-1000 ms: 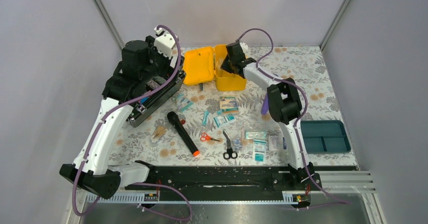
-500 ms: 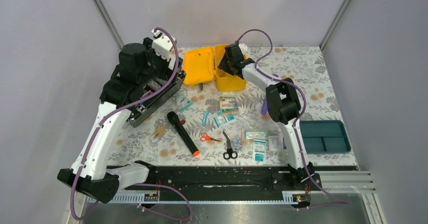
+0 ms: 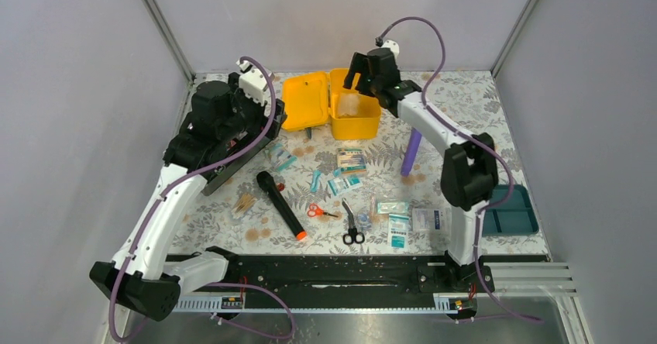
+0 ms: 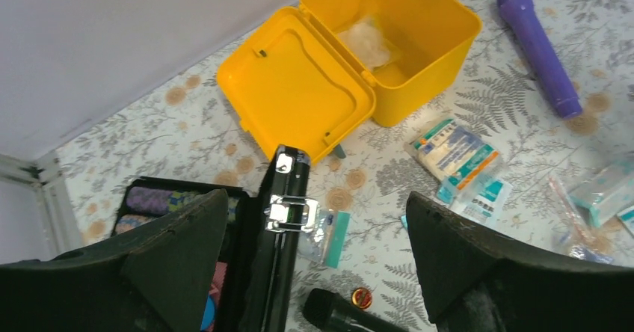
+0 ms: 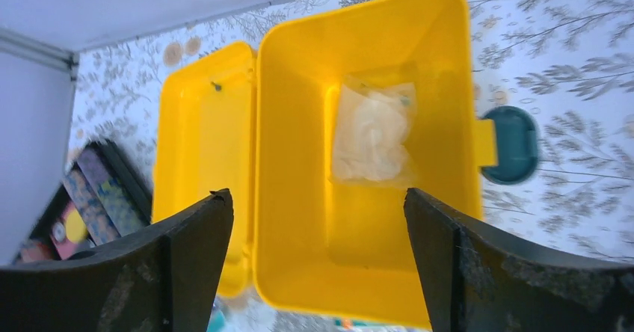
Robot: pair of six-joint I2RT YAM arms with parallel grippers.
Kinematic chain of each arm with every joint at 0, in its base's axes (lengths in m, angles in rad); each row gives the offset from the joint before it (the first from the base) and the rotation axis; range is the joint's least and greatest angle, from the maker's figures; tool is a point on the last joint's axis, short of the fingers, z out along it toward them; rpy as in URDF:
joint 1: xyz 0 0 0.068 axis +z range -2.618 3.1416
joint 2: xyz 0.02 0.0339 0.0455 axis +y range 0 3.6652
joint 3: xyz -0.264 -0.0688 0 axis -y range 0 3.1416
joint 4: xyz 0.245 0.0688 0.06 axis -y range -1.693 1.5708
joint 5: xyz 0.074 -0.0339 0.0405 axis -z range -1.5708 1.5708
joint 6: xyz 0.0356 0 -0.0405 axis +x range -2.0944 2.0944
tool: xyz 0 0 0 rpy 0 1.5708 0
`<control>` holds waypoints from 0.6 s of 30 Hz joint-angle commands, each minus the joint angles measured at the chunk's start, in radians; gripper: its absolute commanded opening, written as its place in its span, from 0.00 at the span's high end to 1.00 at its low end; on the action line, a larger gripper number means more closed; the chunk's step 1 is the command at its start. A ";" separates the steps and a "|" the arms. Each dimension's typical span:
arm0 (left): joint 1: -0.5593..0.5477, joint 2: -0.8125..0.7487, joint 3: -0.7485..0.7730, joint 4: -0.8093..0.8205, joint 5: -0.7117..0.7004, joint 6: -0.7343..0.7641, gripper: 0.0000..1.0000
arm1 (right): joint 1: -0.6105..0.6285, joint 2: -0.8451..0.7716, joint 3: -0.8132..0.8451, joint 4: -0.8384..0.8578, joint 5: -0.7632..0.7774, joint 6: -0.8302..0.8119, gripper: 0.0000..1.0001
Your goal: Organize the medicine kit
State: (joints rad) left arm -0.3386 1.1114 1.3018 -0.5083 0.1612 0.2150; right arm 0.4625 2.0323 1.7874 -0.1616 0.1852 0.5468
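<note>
The medicine kit point(image 3: 357, 130) is sitting open at the far middle of the table, its lid point(image 3: 304, 102) lying flat to the left and a white pouch point(image 5: 371, 134) lying on its floor. My right gripper point(image 5: 317, 194) is hovering straight above the box, jaws spread wide and holding nothing. The kit's teal insert tray point(image 3: 517, 218) is lying well apart at the near right edge, and the right arm's elbow is covering part of it (only the top camera is showing me that). A purple torch point(image 3: 411, 152) is lying near the kit's right front corner. Packets point(image 3: 351, 160), red scissors point(image 3: 319, 211) and a black torch point(image 3: 280, 204) are lying scattered nearer to me. My left gripper point(image 4: 315, 197) is hanging over the black case point(image 4: 263, 272) of coloured rolls, jaws likewise gaping and empty. Its wrist camera is showing me the case's chrome latch point(image 4: 291, 212). The right wrist view is showing the kit's teal latch point(image 5: 512, 145), which I am not making out from above.
</note>
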 commanded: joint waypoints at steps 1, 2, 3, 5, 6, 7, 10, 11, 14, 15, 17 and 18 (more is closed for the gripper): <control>0.006 -0.022 -0.027 0.116 0.112 -0.093 0.12 | -0.014 -0.182 -0.143 0.089 -0.148 -0.285 0.08; 0.006 -0.022 -0.035 0.128 0.133 -0.102 0.13 | -0.014 -0.224 -0.183 0.097 -0.193 -0.357 0.07; 0.005 -0.023 -0.043 0.138 0.150 -0.109 0.13 | -0.016 -0.265 -0.224 0.098 -0.258 -0.441 0.08; 0.004 -0.025 -0.059 0.161 0.173 -0.116 0.13 | -0.016 -0.359 -0.327 0.086 -0.368 -0.599 0.13; 0.004 -0.024 -0.066 0.169 0.181 -0.119 0.13 | -0.016 -0.407 -0.389 0.075 -0.410 -0.659 0.14; 0.003 -0.023 -0.071 0.177 0.189 -0.123 0.13 | -0.017 -0.454 -0.445 0.061 -0.452 -0.717 0.15; 0.004 -0.025 -0.083 0.198 0.203 -0.144 0.13 | -0.017 -0.597 -0.604 -0.020 -0.574 -0.871 0.21; 0.004 -0.025 -0.086 0.203 0.209 -0.151 0.13 | -0.018 -0.627 -0.658 -0.051 -0.610 -0.932 0.23; 0.002 -0.030 -0.096 0.206 0.223 -0.162 0.13 | -0.016 -0.685 -0.745 -0.145 -0.696 -1.057 0.29; 0.001 -0.031 -0.100 0.206 0.225 -0.165 0.13 | -0.015 -0.686 -0.759 -0.166 -0.706 -1.085 0.31; 0.001 -0.031 -0.107 0.197 0.223 -0.169 0.13 | -0.009 -0.665 -0.770 -0.199 -0.708 -1.134 0.36; 0.001 -0.030 -0.106 0.181 0.225 -0.170 0.14 | -0.005 -0.643 -0.771 -0.203 -0.709 -1.157 0.37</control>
State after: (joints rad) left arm -0.3386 1.1076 1.1995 -0.3653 0.3466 0.0719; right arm 0.4454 1.3521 1.0355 -0.2821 -0.4339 -0.4198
